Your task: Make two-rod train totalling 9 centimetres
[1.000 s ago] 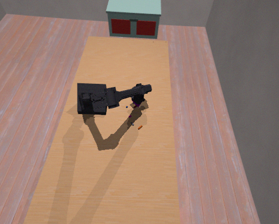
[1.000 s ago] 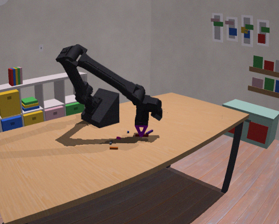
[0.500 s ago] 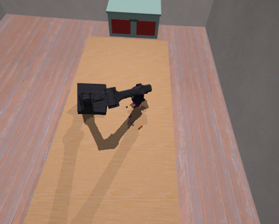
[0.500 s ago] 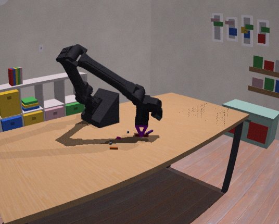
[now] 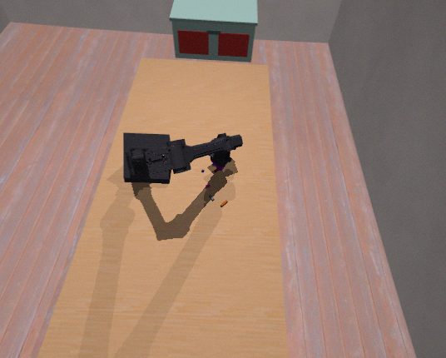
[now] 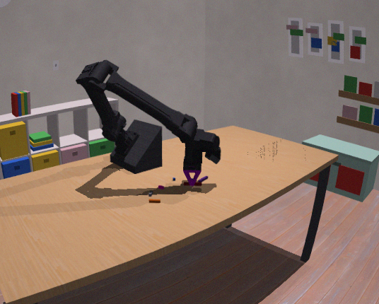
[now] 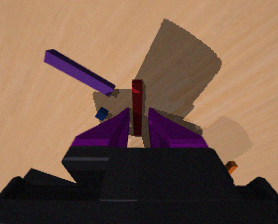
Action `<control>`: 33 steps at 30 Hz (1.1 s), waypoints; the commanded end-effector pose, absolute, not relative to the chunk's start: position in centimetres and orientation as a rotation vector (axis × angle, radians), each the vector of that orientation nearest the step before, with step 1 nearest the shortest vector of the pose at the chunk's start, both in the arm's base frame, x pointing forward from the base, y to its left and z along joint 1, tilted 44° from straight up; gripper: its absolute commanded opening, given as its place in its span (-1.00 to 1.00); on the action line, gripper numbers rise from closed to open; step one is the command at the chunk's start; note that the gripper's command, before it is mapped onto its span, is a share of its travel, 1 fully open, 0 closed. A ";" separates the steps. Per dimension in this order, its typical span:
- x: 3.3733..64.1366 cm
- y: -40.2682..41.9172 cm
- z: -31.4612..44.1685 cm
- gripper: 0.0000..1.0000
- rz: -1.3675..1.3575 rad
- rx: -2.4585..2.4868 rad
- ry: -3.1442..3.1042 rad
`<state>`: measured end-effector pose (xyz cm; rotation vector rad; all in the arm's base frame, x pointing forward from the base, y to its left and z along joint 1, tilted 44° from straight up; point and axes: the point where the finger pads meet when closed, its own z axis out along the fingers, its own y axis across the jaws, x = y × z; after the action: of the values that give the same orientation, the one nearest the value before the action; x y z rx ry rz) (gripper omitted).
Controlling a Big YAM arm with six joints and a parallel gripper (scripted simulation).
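My gripper points down, low over the table, its purple fingers partly open. The red rod lies lengthwise between the fingertips, with a slim gap on each side in the wrist view. The purple rod lies slanted beside it, not touching. The small blue rod lies apart on the arm-base side. The magenta rod, grey rod and orange rod lie farther off, apart from each other.
The arm's black base stands on the wooden table. The table's long edge runs beyond the rods. A mint cabinet stands on the floor past the table's end.
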<state>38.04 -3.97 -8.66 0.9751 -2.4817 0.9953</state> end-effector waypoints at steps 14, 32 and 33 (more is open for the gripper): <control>38.3 -4.2 -8.8 -0.91 1.001 0.974 -2.487; 38.3 -4.2 -8.8 -0.91 1.001 0.974 -2.487; 38.3 -4.2 -8.8 -0.91 1.001 0.974 -2.487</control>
<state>38.05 -3.97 -8.66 0.9752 -2.4816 0.9957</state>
